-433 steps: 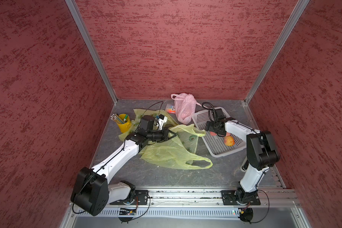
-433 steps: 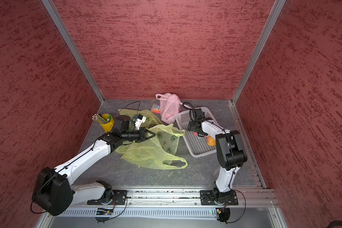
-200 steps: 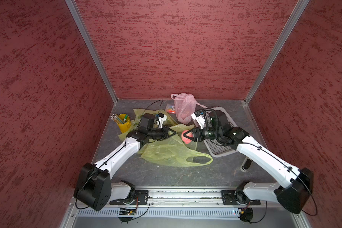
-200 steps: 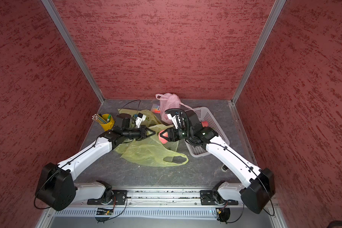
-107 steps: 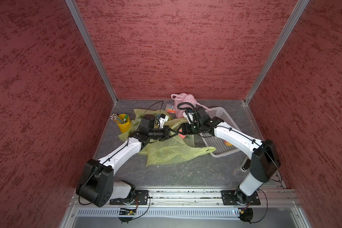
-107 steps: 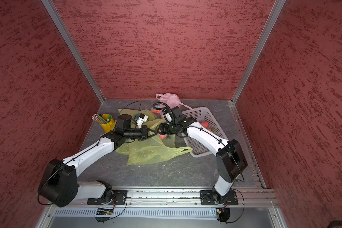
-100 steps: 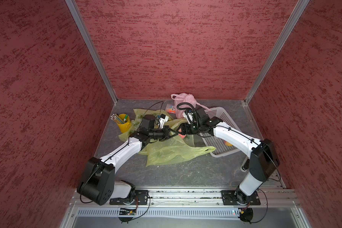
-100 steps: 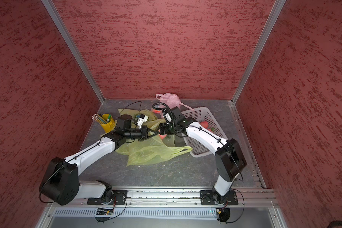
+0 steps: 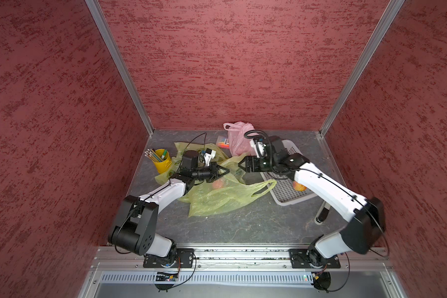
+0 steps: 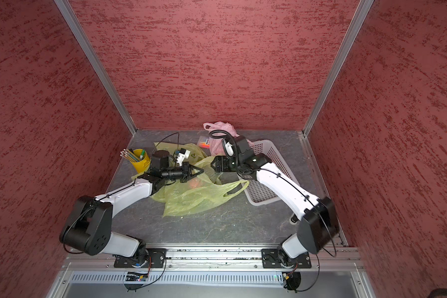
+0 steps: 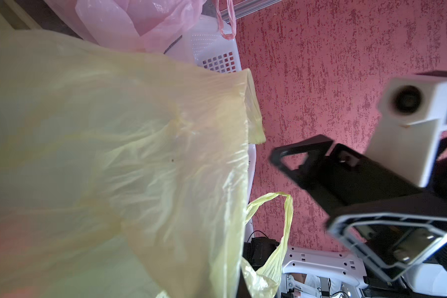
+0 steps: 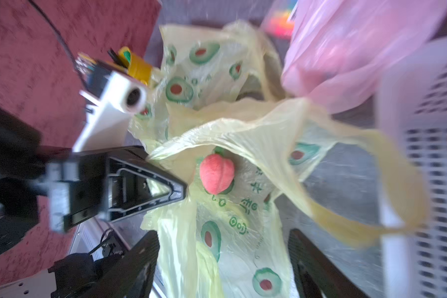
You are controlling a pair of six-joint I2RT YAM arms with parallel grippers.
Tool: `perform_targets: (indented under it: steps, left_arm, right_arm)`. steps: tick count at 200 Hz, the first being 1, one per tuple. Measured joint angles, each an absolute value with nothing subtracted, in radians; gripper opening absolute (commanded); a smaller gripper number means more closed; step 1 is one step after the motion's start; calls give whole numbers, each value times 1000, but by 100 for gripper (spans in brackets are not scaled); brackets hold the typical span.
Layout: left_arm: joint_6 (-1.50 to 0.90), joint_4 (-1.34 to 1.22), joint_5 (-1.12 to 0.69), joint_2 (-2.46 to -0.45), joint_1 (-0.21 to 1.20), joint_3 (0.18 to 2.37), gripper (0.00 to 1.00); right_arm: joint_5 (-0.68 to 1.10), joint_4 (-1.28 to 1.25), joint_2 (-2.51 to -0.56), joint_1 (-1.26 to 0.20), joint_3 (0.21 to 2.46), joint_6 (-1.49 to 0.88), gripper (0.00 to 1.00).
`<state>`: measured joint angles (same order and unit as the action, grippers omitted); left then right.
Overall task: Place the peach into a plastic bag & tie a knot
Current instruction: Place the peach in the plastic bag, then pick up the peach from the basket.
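The pink-red peach (image 12: 216, 173) lies inside the yellow plastic bag (image 9: 217, 196), just within its open mouth. In both top views the peach (image 10: 195, 183) shows as a reddish blur through the film. My left gripper (image 9: 225, 171) is shut on the bag's upper rim and holds the mouth up. In the left wrist view the yellow bag (image 11: 114, 154) hides its jaws. My right gripper (image 9: 240, 165) hovers open and empty just right of the mouth. Its fingers (image 12: 145, 258) straddle loose bag film, apart from the peach.
A white basket (image 9: 287, 191) sits at the right with an orange-yellow fruit (image 9: 299, 186) in it. A pink bag (image 9: 236, 140) and a marker pack (image 9: 223, 142) lie behind. A yellow pencil cup (image 9: 161, 161) stands at the left. A second printed yellow bag (image 9: 183, 149) lies under my left arm.
My right gripper brought the peach from the basket to the bag's mouth, opened and let it go; the peach now lies in the bag. The left gripper kept its hold.
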<state>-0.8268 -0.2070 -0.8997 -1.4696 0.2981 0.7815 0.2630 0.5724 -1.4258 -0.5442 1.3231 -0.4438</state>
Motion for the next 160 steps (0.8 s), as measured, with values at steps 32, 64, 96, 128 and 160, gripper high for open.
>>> perform_targets:
  steps: [32, 64, 96, 128, 160]
  left_arm:
    - [-826, -207, -902, -1478, 296, 781, 0]
    - [-825, -207, -909, -1479, 295, 781, 0]
    - [-823, -207, -913, -1479, 295, 781, 0]
    - [-823, -207, -916, -1479, 297, 781, 0]
    - [-823, -210, -916, -1479, 303, 780, 0]
  right_arm:
    - [124, 592, -1240, -374, 1319, -436, 88]
    - [-84, 627, -1332, -281, 1286, -433, 93]
    - [-205, 635, -1518, -231, 1157, -435, 97]
    - [-263, 631, -1609, -187, 1120, -431, 99]
    - [-294, 590, -1668, -159, 1121, -421, 99]
